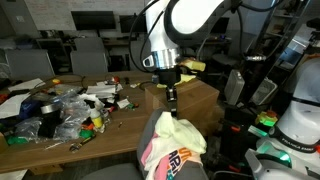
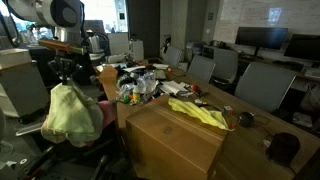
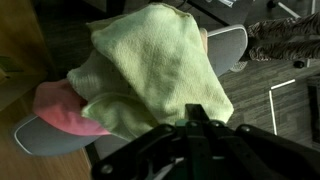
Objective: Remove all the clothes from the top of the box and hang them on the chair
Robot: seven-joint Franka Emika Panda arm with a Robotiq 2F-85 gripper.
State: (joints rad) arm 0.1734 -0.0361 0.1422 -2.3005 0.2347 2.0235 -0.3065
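A cardboard box (image 2: pixel 170 145) stands in the foreground with a yellow cloth (image 2: pixel 198 112) lying on its top. The chair (image 3: pixel 225 45) holds a pile of clothes: a light green cloth (image 3: pixel 155 70) draped on top, a pink one (image 3: pixel 65 108) under it and a white printed one (image 1: pixel 172 158). The pile also shows in an exterior view (image 2: pixel 70 112). My gripper (image 1: pixel 172 100) hangs at the top of the pile, fingers closed on the light green cloth and just starting to open; it also shows in an exterior view (image 2: pixel 68 72) and in the wrist view (image 3: pixel 200 112).
A long wooden table (image 1: pixel 130 115) carries a heap of clutter (image 1: pixel 65 108), also seen in an exterior view (image 2: pixel 145 82). Office chairs (image 2: pixel 255 85) stand along the table. My own arm's base (image 1: pixel 298 115) and equipment stand close beside the chair.
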